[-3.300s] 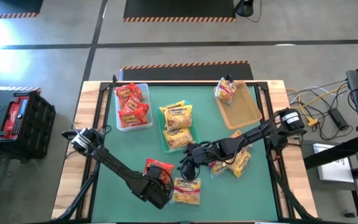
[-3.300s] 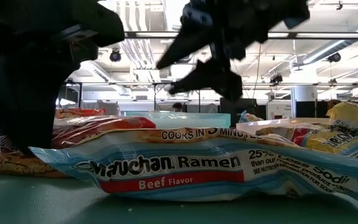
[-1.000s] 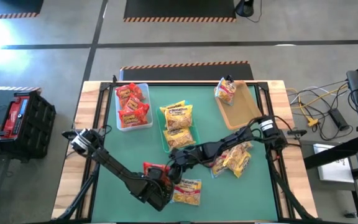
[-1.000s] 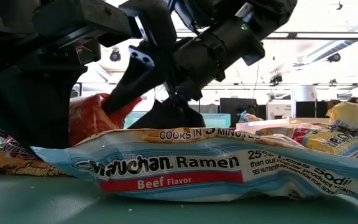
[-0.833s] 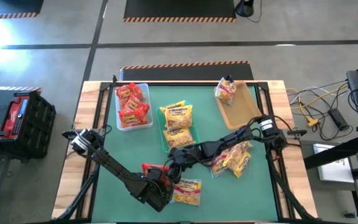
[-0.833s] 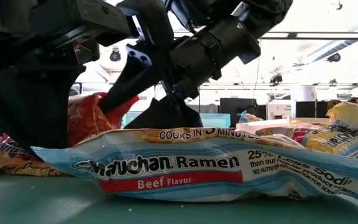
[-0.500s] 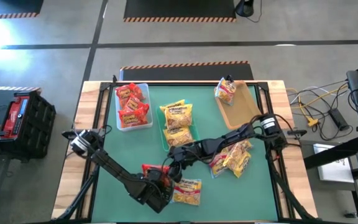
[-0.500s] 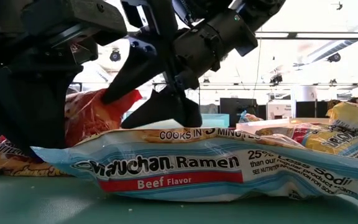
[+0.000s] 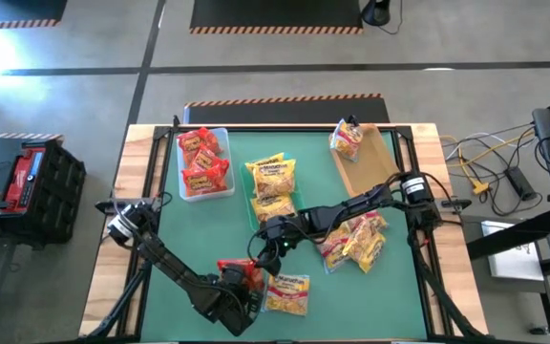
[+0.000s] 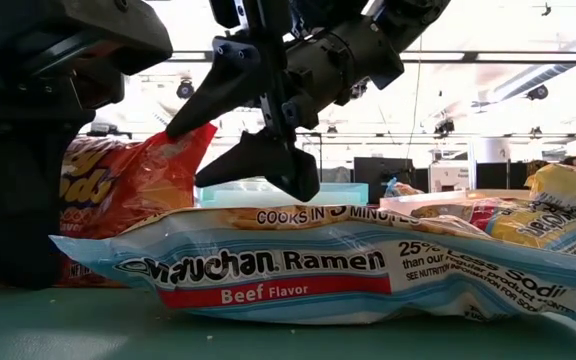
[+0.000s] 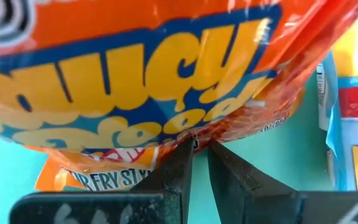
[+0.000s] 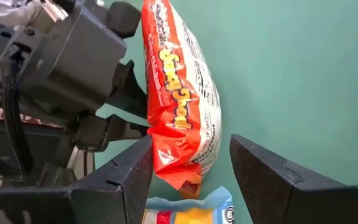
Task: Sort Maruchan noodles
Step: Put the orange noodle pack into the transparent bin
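Maruchan noodles lie in several places on the green counter (image 9: pixel 208 229). One red-orange packet (image 9: pixel 240 275) is near the 6 o'clock edge, lifted up on its edge, and the left gripper (image 9: pixel 242 291) is clenched on its lower rim; in the left wrist view the fingers (image 11: pixel 182 171) pinch the crinkled plastic between them. The right gripper (image 9: pixel 268 250) hovers just at 1 o'clock from this packet, its jaws spread wide on both sides of the packet's end without closing on it. A yellow beef packet (image 9: pixel 287 292) lies flat just at 3 o'clock from the held one. A loose pile of yellow and pink-red packets (image 9: pixel 354 241) sits toward 3 o'clock. Toward 11 o'clock the clear bin (image 9: pixel 181 191) holds red-orange packets, the teal bin (image 9: pixel 253 212) at the centre holds yellow ones, and the tan bin (image 9: pixel 375 167) at 1 o'clock has one packet at its far end.
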